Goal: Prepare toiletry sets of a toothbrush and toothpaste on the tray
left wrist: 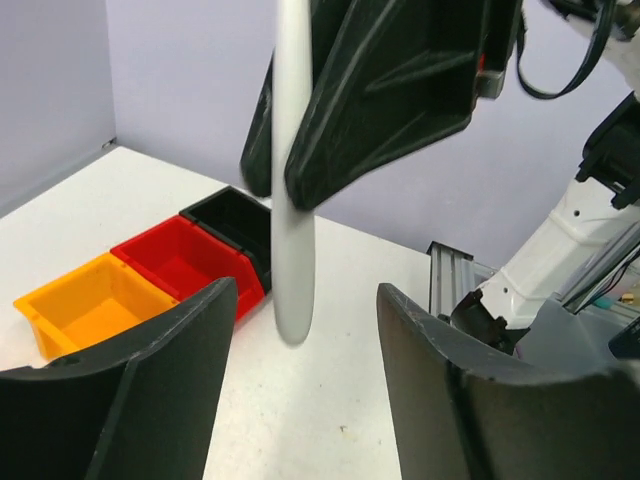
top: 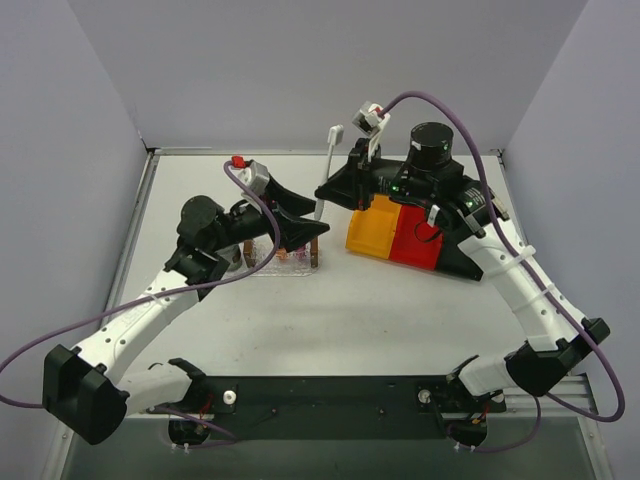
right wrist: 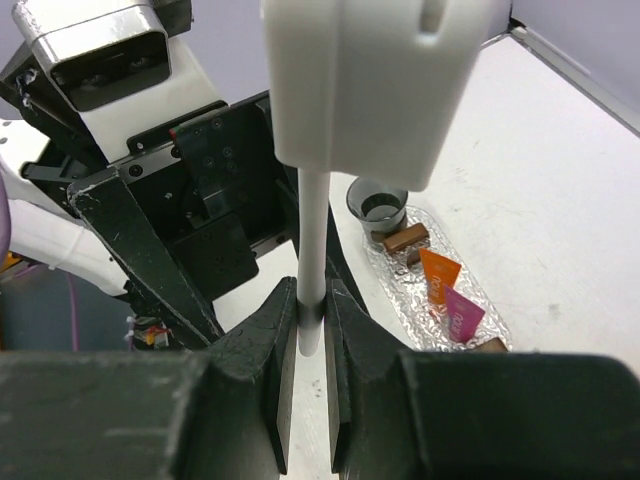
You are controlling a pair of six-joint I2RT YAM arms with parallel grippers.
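The white toothbrush (top: 331, 158) stands nearly upright in the air, head up. My right gripper (right wrist: 312, 305) is shut on the lower part of its handle (right wrist: 312, 230). The handle's rounded end (left wrist: 293, 300) hangs between the spread fingers of my open left gripper (left wrist: 305, 295) and touches neither. The tray (right wrist: 400, 275), clear with a brown block (right wrist: 405, 238) at each end, lies on the table under the left gripper (top: 305, 228). In it lie the orange toothpaste (right wrist: 438, 275) and the pink toothpaste (right wrist: 462, 312), side by side.
Orange (top: 370, 228) and red (top: 412, 240) open bins sit right of the tray, below the right arm; the left wrist view also shows a black bin (left wrist: 235, 220) beside them. A small grey cup (right wrist: 378, 205) stands at the tray's end. Walls close the table's far and side edges.
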